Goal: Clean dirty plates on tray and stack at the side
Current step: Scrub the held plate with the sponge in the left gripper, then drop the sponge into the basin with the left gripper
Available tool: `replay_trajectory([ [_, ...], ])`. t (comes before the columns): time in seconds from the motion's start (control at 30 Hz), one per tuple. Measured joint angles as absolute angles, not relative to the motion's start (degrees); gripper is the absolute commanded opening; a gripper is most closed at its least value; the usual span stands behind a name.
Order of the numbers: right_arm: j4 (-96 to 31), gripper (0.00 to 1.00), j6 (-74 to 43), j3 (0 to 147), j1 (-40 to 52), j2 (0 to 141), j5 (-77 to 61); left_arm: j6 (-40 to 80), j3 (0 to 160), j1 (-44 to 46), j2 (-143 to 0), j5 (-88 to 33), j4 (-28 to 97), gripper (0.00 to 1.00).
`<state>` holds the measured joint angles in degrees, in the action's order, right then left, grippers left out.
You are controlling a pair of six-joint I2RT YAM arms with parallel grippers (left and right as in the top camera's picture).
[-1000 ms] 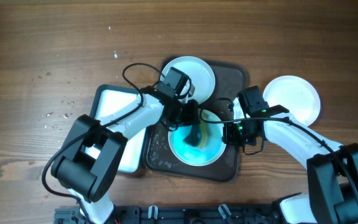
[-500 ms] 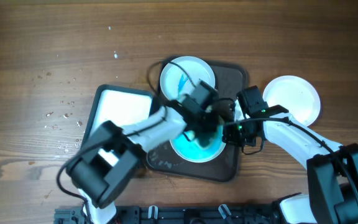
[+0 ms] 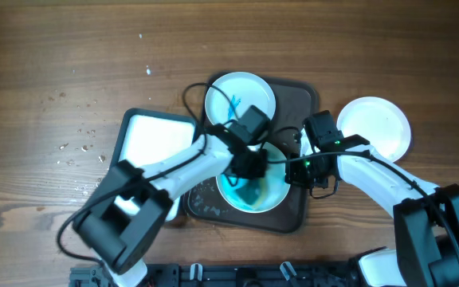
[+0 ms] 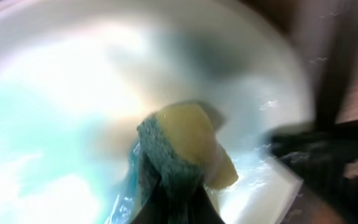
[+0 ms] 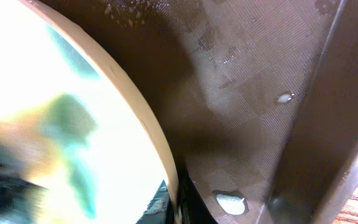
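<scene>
The left fingers (image 3: 244,169), clamping a yellow-green sponge (image 4: 179,143), have swung nearer over the teal-smeared round white plate (image 3: 273,196) on the dark brown tray (image 3: 297,96). The right fingers (image 3: 293,171) pinch its right rim; hard scrubbing could wrench it free.

From where I stand, I see the desk (image 3: 54,48), a broad top of warm brown wood with the grain running left to right in long streaks. Small pale specks (image 3: 78,147) lie scattered over its left side, with one brighter fleck (image 3: 148,71) farther back. A dark rail (image 3: 237,275) runs along the near edge. The light is soft and even across the wood.
</scene>
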<state>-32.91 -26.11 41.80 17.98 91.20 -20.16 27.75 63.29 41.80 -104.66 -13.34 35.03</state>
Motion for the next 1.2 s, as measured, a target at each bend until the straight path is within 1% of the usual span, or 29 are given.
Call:
replay_trajectory([
  [0.13,-32.8,0.04,-26.1,41.8,18.0,91.2,-20.2,23.0,62.7,37.6,-101.5,-4.9,40.5,0.04],
  [0.27,-32.3,0.04,-26.1,41.8,18.0,91.2,-20.2,20.4,62.6,35.6,-100.2,-3.1,39.2,0.04],
  [0.33,-32.3,0.04,-26.1,41.8,18.0,91.2,-20.2,20.0,62.4,35.9,-100.2,-3.5,37.0,0.04],
  [0.4,-32.3,0.04,-26.1,41.8,18.0,91.2,-20.2,20.2,61.4,37.3,-100.6,-4.6,31.5,0.04],
  [0.57,-32.3,0.04,-26.1,41.8,18.0,91.2,-20.1,22.9,60.2,42.5,-105.2,-6.7,22.9,0.04],
  [0.63,-32.4,0.04,-26.1,41.8,17.9,91.2,-20.1,23.5,60.2,42.7,-105.9,-10.1,19.9,0.04],
  [0.73,-32.4,0.04,-26.1,41.8,17.9,91.2,-20.0,24.4,59.7,42.7,-107.7,-21.2,13.1,0.04],
  [0.83,-32.4,0.04,-26.1,41.8,17.9,91.2,-20.0,25.2,59.4,42.7,-108.3,-29.6,11.3,0.04],
  [0.93,-32.4,0.04,-26.1,41.8,17.9,91.2,-19.9,25.9,59.5,42.3,-108.3,-33.1,12.9,0.04],
  [1.0,-32.4,0.04,-26.1,41.8,17.9,91.2,-19.9,26.0,59.5,40.8,-107.9,-34.8,17.2,0.04],
  [1.07,-32.5,0.04,-26.1,41.8,17.9,91.2,-19.9,26.0,59.1,37.1,-104.8,-34.7,23.6,0.04],
  [1.1,-32.5,0.04,-26.1,41.8,17.9,91.2,-19.9,25.7,59.0,35.4,-102.5,-33.9,27.0,0.04],
  [1.13,-32.5,0.04,-26.1,41.8,17.9,91.2,-19.9,25.1,58.6,33.1,-98.3,-32.7,31.8,0.04],
  [1.2,-32.5,0.04,-26.1,41.9,17.9,91.2,-19.9,23.8,58.6,28.8,-88.5,-29.3,37.0,0.04],
])
